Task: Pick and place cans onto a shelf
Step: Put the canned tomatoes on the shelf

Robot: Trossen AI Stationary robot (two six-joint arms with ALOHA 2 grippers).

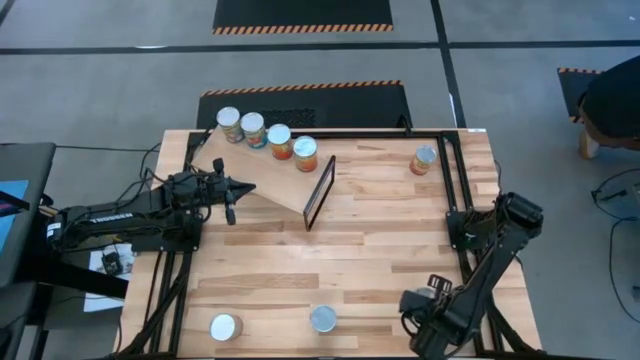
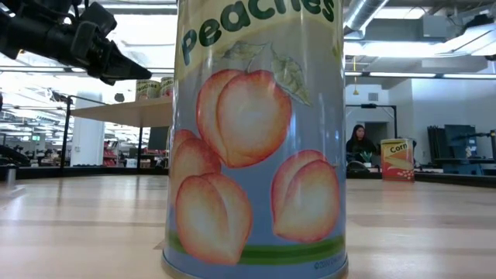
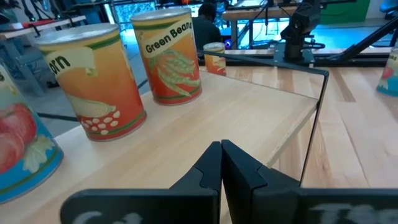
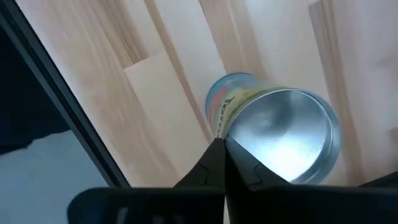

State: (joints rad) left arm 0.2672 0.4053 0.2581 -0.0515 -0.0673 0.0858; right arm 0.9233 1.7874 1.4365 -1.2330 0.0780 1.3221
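Left gripper (image 1: 243,187) hovering closed, empty, over slanted plywood shelf (image 1: 262,180); four labelled tins (image 1: 279,141) beyond fingertips. Right gripper (image 1: 407,301) closed above silver-lidded can (image 4: 280,130); next: open, grasp.

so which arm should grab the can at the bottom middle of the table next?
Right, probably. The right gripper sits low beside that can, fingers shut and empty. The left gripper is up at the shelf, farther away.

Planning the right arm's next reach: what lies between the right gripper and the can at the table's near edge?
High view: only bare tabletop separates the right gripper from that can.
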